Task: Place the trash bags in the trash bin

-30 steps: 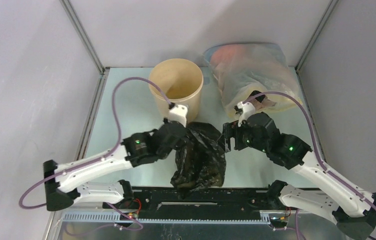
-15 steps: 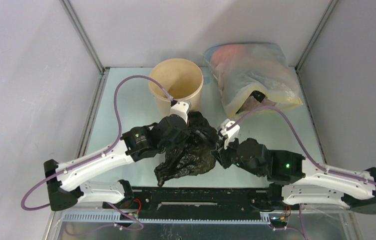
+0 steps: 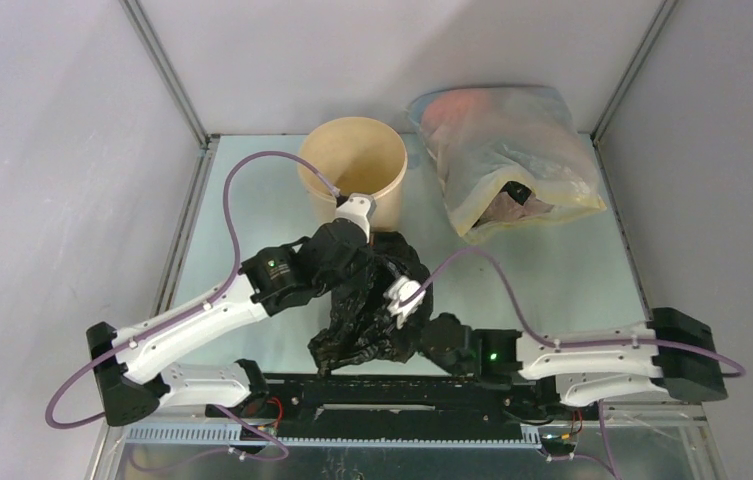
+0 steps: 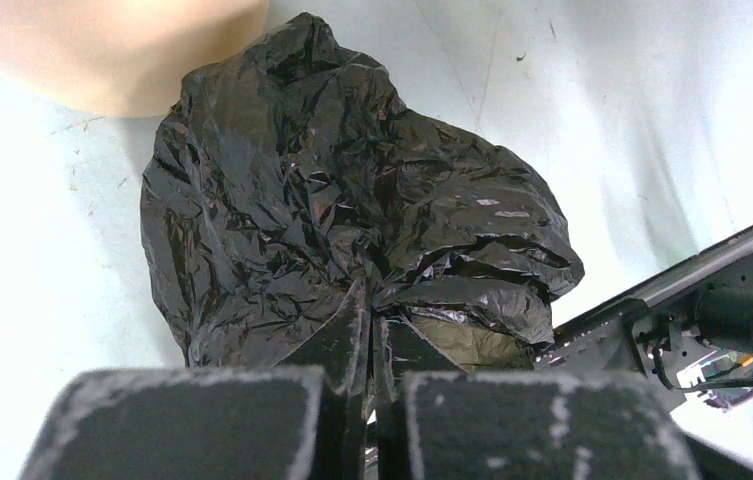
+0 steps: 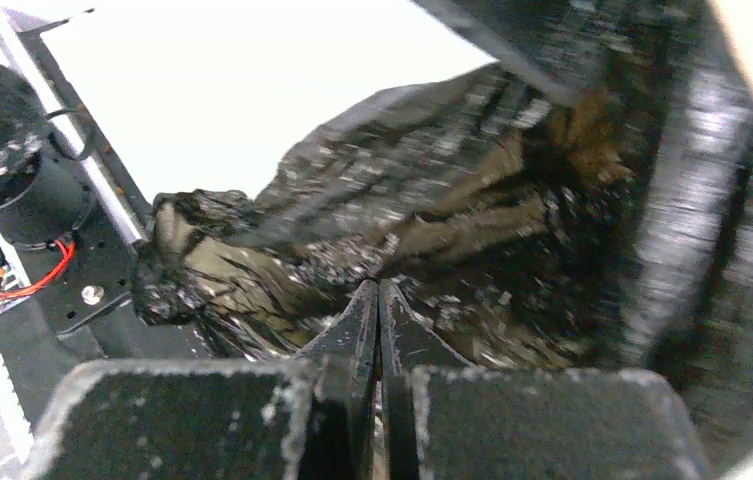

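The black crinkled trash bag [image 3: 367, 300] hangs bunched from my left gripper just in front of the tan trash bin [image 3: 389, 195], which stands upright. My left gripper [image 3: 356, 262] comes in from the left and is shut on the bag's upper folds [image 4: 352, 190], its tips [image 4: 374, 305] pinched together in plastic. The bin's wall [image 4: 112, 50] shows just behind the bag. My right gripper [image 3: 393, 325] lies low at the bag's near right side. It is shut too, its tips [image 5: 379, 290] meeting on a fold of the bag [image 5: 432, 200].
A large translucent whitish-yellow bag [image 3: 507, 160] with pinkish contents sits at the back right, beside the bin. The black mounting rail [image 3: 402, 385] runs along the near edge, right under the black bag. Enclosure walls close in the left, right and back.
The right arm swung down and left from near the translucent bag to the black bag's near side and shut its jaws. The left gripper barely moved and stayed shut on the bag.
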